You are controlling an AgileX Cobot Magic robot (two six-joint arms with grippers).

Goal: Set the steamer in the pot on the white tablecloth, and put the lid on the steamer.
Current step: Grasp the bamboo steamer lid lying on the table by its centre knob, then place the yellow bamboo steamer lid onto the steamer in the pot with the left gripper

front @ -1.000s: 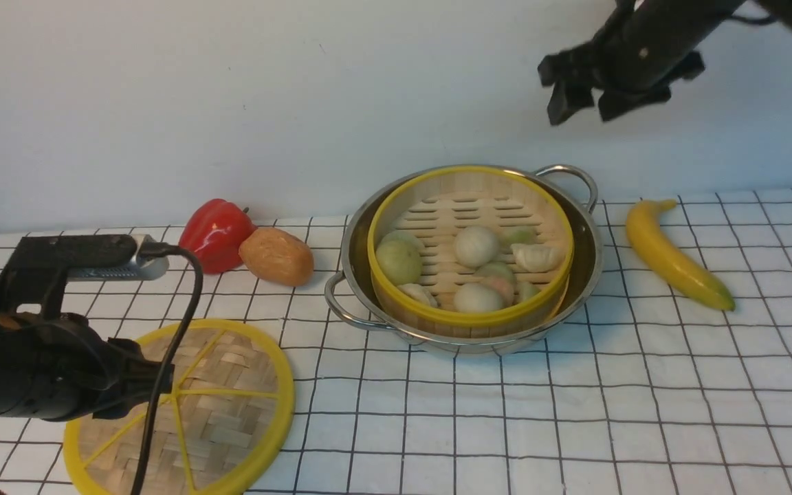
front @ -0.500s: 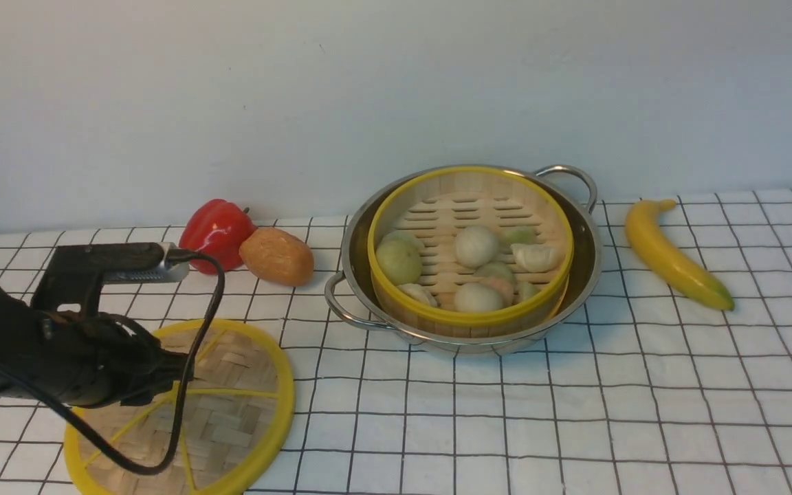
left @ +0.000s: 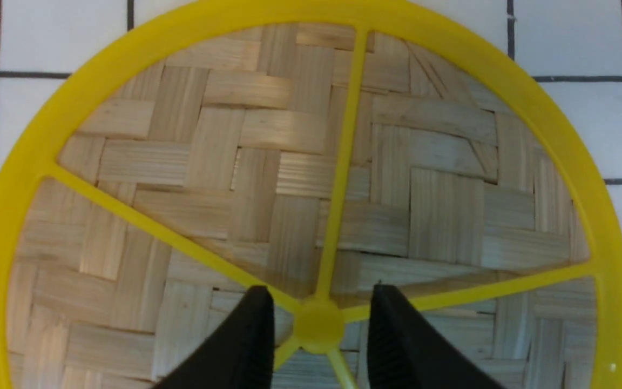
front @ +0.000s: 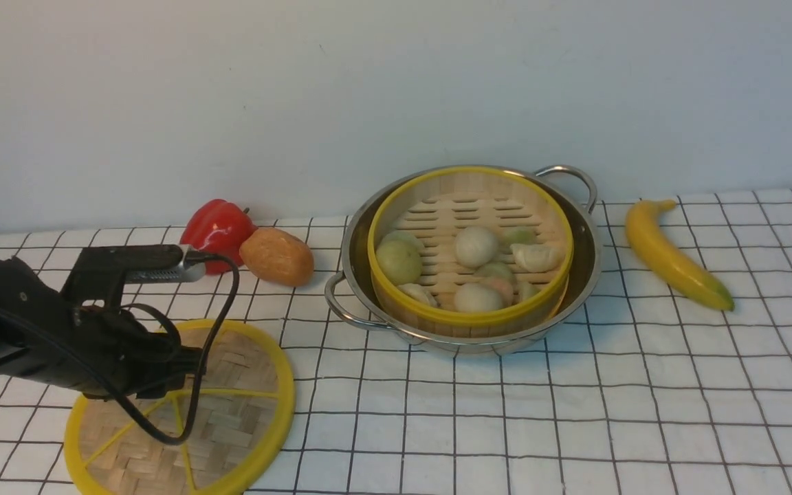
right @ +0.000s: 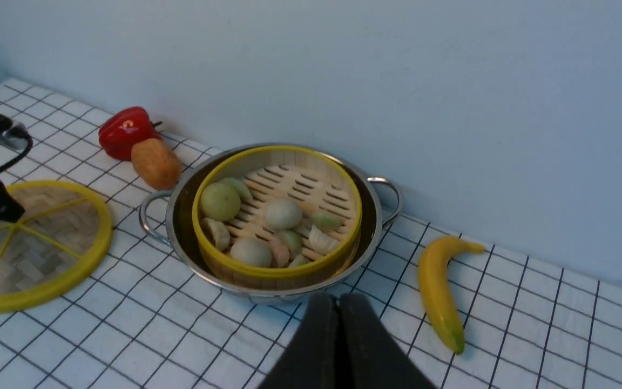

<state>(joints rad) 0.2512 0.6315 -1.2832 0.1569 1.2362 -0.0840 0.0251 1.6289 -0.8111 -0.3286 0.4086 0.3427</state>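
**Front view.**
- Steamer [front: 470, 254]: a round bamboo basket with yellow rims and a slatted floor, holding smooth white and green dumplings. It sits inside the pot [front: 353, 265].
- Pot: wide, shallow polished steel with two looped wire handles. It stands on the white tablecloth [front: 643, 392] (thin black grid) near the middle of the surface's far edge. By the look of it, the first half of the task is done.
- Lid [front: 248, 385]: a flat woven-bamboo disc with a thick yellow rim, lying on the cloth at the near left corner.
- Change: over the last second the left end effector [front: 188, 363] has moved from the lid's left side to above its centre. The right end effector [right: 339, 297], previously high over the far right corner, has left this view.
- Other items: a glossy red pepper [front: 216, 230] and a matte brown roll [front: 276, 256] sit side by side near the far left edge. A curved banana [front: 674, 254] lies just right of the pot.

**Left wrist view.**
- Two black ribbed fingers [left: 246, 340] stand apart on either side of the lid's round yellow knob [left: 319, 325], where the spokes meet.
- They hold nothing. Whether they touch the herringbone weave cannot be told.
- Closing on the knob looks like the next step.

**Right wrist view.**
- The right end effector's fingers have just come fully together and are empty.
- It is raised and set back from the pot, on the near side.
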